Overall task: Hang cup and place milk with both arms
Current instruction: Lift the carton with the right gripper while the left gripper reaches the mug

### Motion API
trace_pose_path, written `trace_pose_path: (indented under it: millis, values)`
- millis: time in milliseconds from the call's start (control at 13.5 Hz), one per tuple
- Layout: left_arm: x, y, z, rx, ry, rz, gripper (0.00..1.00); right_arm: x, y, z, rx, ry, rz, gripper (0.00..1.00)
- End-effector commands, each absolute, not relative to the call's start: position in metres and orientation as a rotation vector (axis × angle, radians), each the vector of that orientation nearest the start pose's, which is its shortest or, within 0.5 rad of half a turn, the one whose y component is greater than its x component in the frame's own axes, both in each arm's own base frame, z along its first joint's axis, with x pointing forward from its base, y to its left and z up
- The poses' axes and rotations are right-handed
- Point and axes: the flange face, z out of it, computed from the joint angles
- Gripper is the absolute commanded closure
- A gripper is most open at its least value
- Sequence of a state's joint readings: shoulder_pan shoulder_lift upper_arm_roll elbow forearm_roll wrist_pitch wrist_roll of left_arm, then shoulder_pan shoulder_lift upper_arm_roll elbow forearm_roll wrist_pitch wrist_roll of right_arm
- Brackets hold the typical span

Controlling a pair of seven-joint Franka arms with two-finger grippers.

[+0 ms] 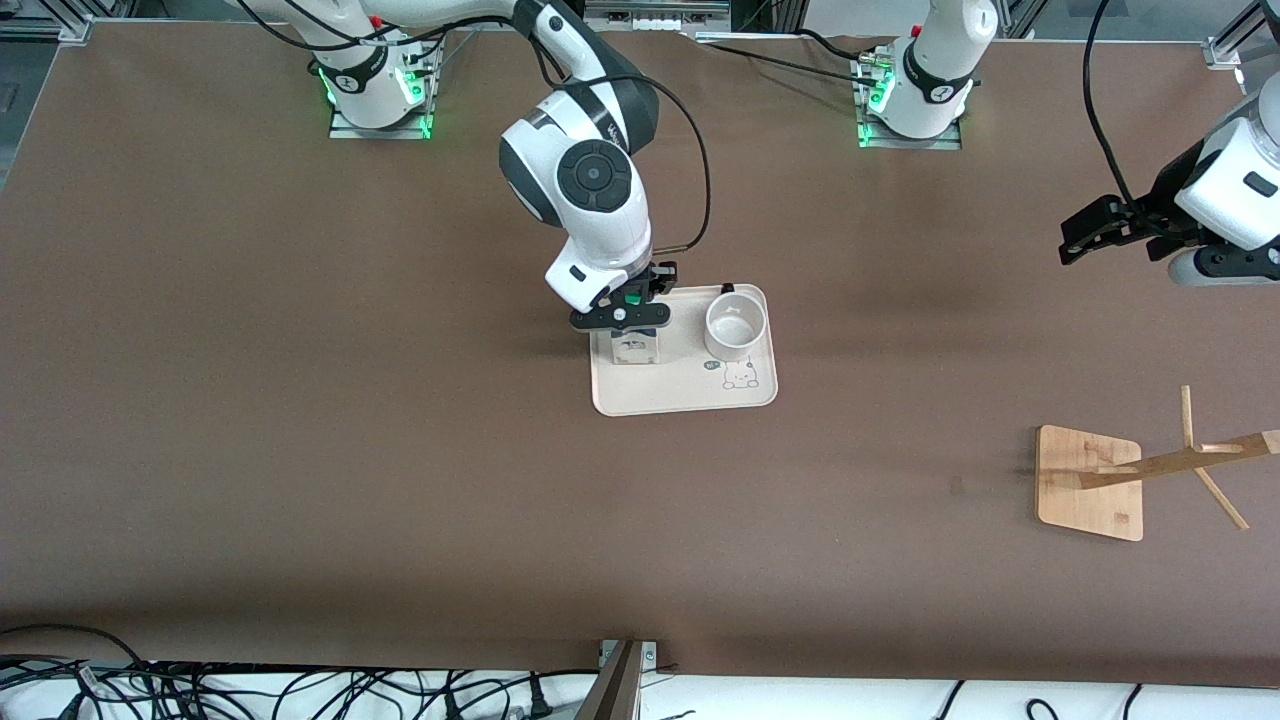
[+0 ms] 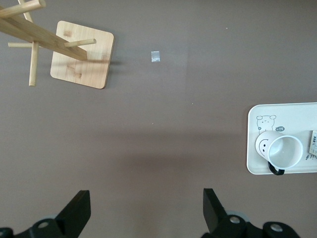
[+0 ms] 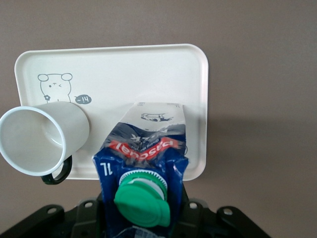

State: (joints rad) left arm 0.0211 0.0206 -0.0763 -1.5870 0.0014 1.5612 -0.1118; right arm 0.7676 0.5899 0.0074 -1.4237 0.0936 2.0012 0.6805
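Note:
The milk, a carton with a dark blue top and green cap, stands on the cream tray at the tray's right-arm end. My right gripper is part open around the milk's top; the carton hides its fingertips. The cup stands upright on the same tray beside the milk, toward the left arm's end. It also shows in the right wrist view and in the left wrist view, smiley face showing. My left gripper is open and empty, up over bare table.
A wooden cup rack with a square base and pegs stands toward the left arm's end, nearer the front camera than the tray; it also shows in the left wrist view. A small tape scrap lies on the brown table beside it.

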Motion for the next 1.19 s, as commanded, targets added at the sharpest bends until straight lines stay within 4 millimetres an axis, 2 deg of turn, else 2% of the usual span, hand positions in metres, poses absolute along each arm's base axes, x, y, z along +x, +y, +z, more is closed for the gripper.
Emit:
trace_pose_path:
  millis: [0,223,297,371,594,668,742,816,890,1039,1113]
  values:
    - [0.553,-0.038,0.615,-3.126,-0.068,0.099,0.0,0.497,0.498,0.386,-3.099,-0.125,0.097,0.5]
    - [0.552,-0.038,0.616,-3.142,-0.065,0.088,0.0,0.491,0.482,0.431,-3.118,-0.124,0.106,0.5]
    - [0.553,-0.039,0.613,-3.14,-0.058,0.094,0.0,0.493,0.472,0.448,-3.141,-0.124,0.091,0.5]
    - [0.555,-0.042,0.601,-3.138,-0.048,0.13,0.0,0.493,0.463,0.473,-3.156,-0.121,0.068,0.5]
    - [0.56,-0.063,0.582,-3.135,0.017,0.181,0.0,0.518,0.41,0.514,-3.192,-0.037,0.076,0.5]
    - [0.559,-0.065,0.568,-3.131,0.041,0.228,0.0,0.526,0.395,0.518,-3.201,-0.071,0.088,0.5]
    - [0.558,-0.067,0.561,-3.135,0.098,0.254,0.0,0.533,0.378,0.532,-3.197,-0.102,0.073,0.5]
    - [0.561,-0.086,0.545,-3.169,0.205,0.309,0.0,0.541,0.361,0.54,-3.192,-0.121,0.07,0.5]
    - [0.564,-0.108,0.531,-3.205,0.239,0.348,0.0,0.549,0.345,0.542,-3.179,-0.121,0.082,0.5]
    - [0.574,-0.146,0.498,-3.242,0.273,0.302,0.0,0.57,0.3,0.554,-3.128,-0.082,0.088,0.5]
    - [0.575,-0.154,0.484,-3.251,0.24,0.262,0.0,0.579,0.279,0.557,-3.114,-0.069,0.095,0.5]
